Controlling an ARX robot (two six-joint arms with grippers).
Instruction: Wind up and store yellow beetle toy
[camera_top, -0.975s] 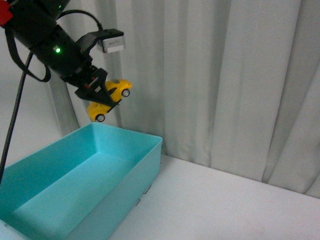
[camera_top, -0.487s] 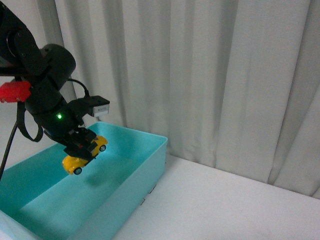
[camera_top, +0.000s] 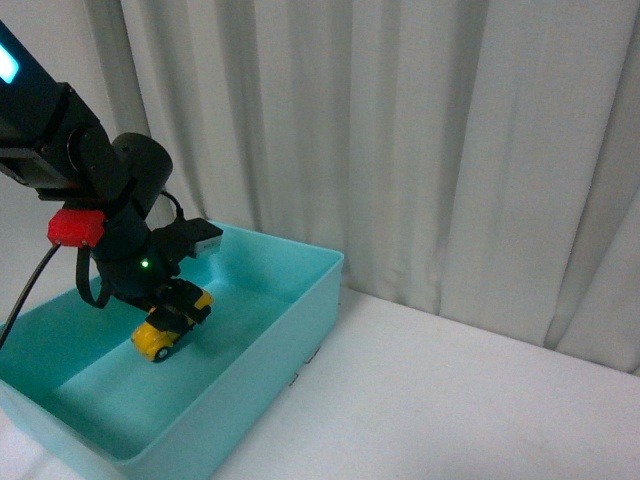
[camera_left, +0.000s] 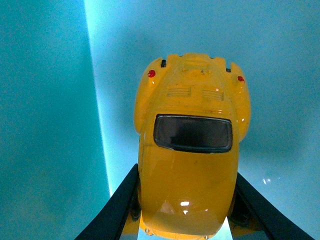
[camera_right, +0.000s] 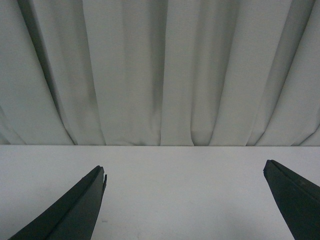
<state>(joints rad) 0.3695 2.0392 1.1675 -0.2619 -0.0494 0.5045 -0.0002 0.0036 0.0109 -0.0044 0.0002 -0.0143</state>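
Clenching the yellow beetle toy (camera_top: 160, 338) by its flanks, the left claw (camera_top: 178, 310) holds it low inside the turquoise bin (camera_top: 275, 268), apparently for a gentle release; the right claw (camera_right: 184, 169) gapes, empty.

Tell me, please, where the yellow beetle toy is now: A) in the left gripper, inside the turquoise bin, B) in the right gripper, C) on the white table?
A: the left gripper clamps the yellow beetle toy inside the turquoise bin, while the right gripper hangs open and empty.
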